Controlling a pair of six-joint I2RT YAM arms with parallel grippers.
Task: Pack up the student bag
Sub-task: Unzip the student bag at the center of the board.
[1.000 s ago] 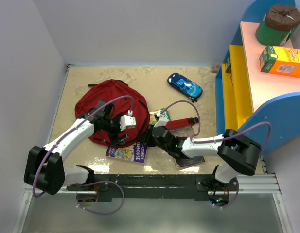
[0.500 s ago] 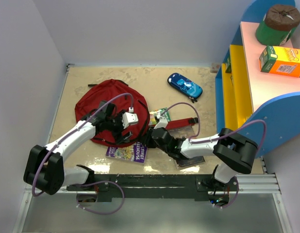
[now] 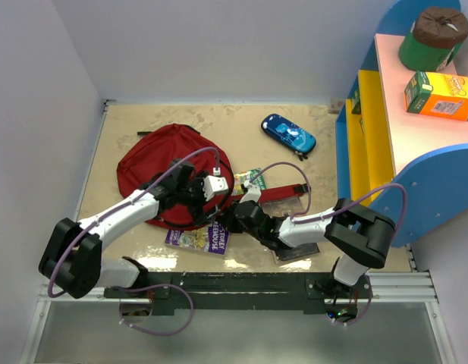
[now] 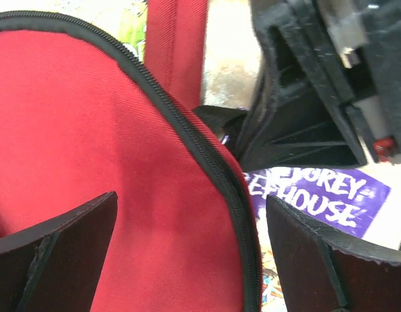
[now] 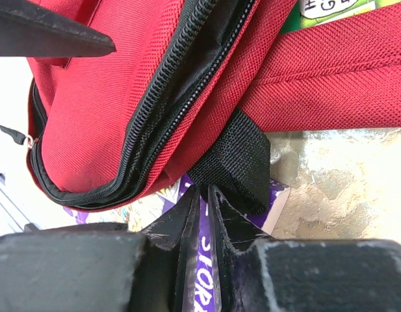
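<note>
The student bag (image 3: 161,163) lies flat on the table, dark red with a black zipper (image 4: 206,162). Its lower right edge rests on a purple book (image 3: 197,239). My left gripper (image 3: 207,208) hovers over that edge, open wide; its fingers straddle the zipper (image 4: 190,214) with red fabric between them, untouched. My right gripper (image 3: 232,216) comes in low from the right over the book (image 5: 276,198). Its jaws (image 5: 203,192) are nearly together with a thin slit left. Their tips meet the black webbing tab (image 5: 236,162) where the red strap (image 5: 336,78) joins; a pinch is not clear.
A blue pencil case (image 3: 289,135) lies at the back right. A green booklet (image 3: 252,180) sits under the strap. The blue and yellow shelf unit (image 3: 393,129) on the right carries a green cylinder (image 3: 433,38) and an orange box (image 3: 440,95). White walls close the left and back.
My left gripper has slid right across the bag to its lower right edge and opened a little wider. My right gripper has moved down a little, its jaws narrowing.
</note>
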